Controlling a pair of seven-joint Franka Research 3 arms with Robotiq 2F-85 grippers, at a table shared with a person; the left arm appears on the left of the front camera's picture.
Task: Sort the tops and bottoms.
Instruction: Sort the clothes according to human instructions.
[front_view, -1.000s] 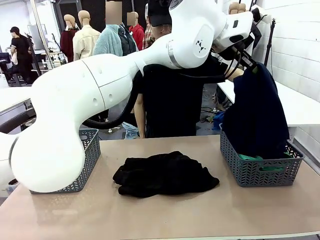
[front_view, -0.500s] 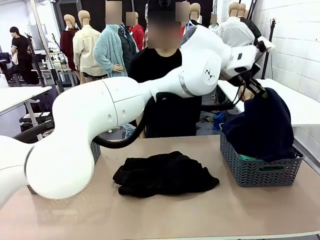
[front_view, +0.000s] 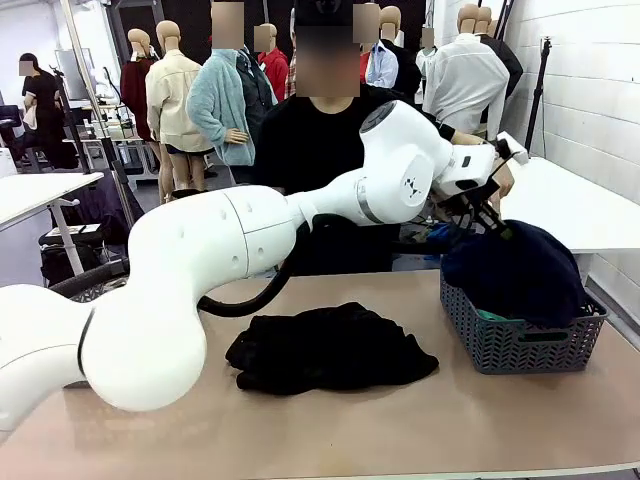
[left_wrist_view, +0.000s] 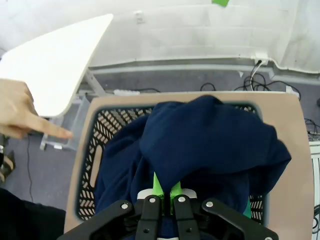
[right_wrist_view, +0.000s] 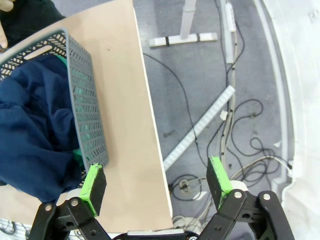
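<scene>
The dark navy shirt (front_view: 520, 275) lies heaped in the grey basket (front_view: 500, 350) at the table's right side. My left gripper (front_view: 493, 214) hangs just above the heap after reaching across the table. Seen from the left wrist, that gripper (left_wrist_view: 165, 194) is shut, its green pads pinching a fold of the navy shirt (left_wrist_view: 210, 145). A strip of the green shirt (front_view: 492, 315) peeks out under the navy one. A black garment (front_view: 330, 350) lies crumpled at mid-table. My right gripper (right_wrist_view: 155, 180) is open beyond the table's right edge, beside the basket (right_wrist_view: 87, 110).
A person in a black T-shirt stands at the far side, one hand (front_view: 503, 178) close to my left wrist and pointing (left_wrist_view: 30, 122) beside the basket. The tan table (front_view: 330, 430) has bare room at the front. Cables lie on the floor (right_wrist_view: 225, 100) past the right edge.
My left arm has come down from high up. The navy shirt, which hung full length above the basket, now rests bunched inside it. The right gripper stays open.
</scene>
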